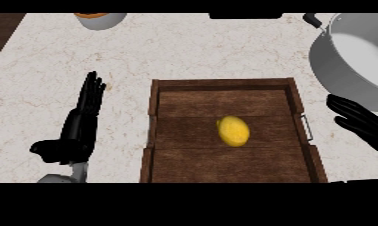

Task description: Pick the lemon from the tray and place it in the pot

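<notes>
Since the lemon (232,131) lies untouched in the tray (221,84), apart from the pot (347,65) at upper right, and left hand (77,130) and right hand (358,117) are both spread and empty, pick and place are both undone.

Yellow lemon (233,131) lies mid-tray (221,84); the grey pot (347,65) stands at the tray's upper right

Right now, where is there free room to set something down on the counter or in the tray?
Bare counter lies between the bowl, the pot and the tray. Inside the tray, wood is free all round the lemon. Crowded: between tray and pot, where the right hand sits.
</notes>
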You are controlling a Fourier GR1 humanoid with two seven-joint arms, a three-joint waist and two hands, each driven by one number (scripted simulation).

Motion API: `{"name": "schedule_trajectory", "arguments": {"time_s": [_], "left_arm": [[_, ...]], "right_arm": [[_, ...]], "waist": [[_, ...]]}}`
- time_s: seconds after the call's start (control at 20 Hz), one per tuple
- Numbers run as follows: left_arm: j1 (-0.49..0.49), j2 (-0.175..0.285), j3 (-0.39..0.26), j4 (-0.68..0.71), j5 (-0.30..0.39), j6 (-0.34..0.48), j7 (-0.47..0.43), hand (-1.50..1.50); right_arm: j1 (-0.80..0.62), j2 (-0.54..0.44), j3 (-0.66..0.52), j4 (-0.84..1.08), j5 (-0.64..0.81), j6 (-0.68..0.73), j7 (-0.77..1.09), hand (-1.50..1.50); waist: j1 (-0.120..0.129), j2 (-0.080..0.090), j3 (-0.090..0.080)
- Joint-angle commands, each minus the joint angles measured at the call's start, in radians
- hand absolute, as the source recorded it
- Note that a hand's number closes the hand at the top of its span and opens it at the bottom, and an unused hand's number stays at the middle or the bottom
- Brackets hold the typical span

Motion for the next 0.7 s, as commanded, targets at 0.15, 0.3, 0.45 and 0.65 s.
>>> {"name": "schedule_trajectory", "arguments": {"time_s": [0.15,0.3,0.45,0.65], "left_arm": [[0.025,0.013,0.006,-0.064,-0.007,-0.013,0.023,0.00],[-0.001,0.020,0.057,-0.009,0.022,-0.061,0.006,0.00],[0.024,-0.032,-0.007,-0.051,-0.054,-0.004,0.012,0.00],[0.022,-0.021,0.009,-0.111,-0.057,-0.003,0.081,0.00]], "right_arm": [[0.030,-0.024,0.135,-0.208,0.224,0.013,0.371,-1.50],[-0.022,0.074,0.241,-0.201,0.333,0.019,0.471,-1.50],[-0.151,0.149,0.292,-0.182,0.358,0.096,0.593,-1.50],[-0.115,0.186,0.304,-0.068,0.472,0.082,0.579,-1.50]], "waist": [[0.010,0.001,0.002],[0.015,0.004,0.003],[0.023,0.004,0.003],[0.018,0.003,0.003]]}}
